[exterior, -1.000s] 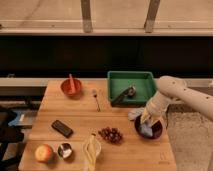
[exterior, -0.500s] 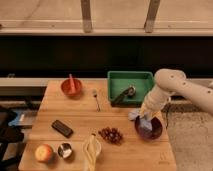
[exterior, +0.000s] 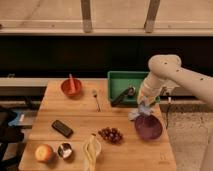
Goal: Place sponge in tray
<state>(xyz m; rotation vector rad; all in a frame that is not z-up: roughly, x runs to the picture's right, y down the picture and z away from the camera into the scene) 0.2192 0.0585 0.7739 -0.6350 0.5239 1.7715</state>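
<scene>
The green tray [exterior: 116, 76] sits at the back right of the wooden table [exterior: 80, 116], with a black-handled utensil [exterior: 122, 96] lying across it. My gripper [exterior: 144, 108] hangs at the end of the white arm, just in front of the tray's right front corner and above the purple bowl [exterior: 148, 127]. It is shut on a small pale blue sponge [exterior: 144, 111], which is lifted clear of the bowl.
A red bowl [exterior: 71, 87] stands at the back left and a spoon [exterior: 96, 99] lies beside the tray. A black phone [exterior: 62, 128], grapes [exterior: 111, 134], a banana [exterior: 91, 150], an apple [exterior: 44, 152] and a small metal cup [exterior: 65, 150] lie nearer the front.
My gripper has risen out of the purple bowl and moved slightly left toward the tray, carrying the sponge up with it.
</scene>
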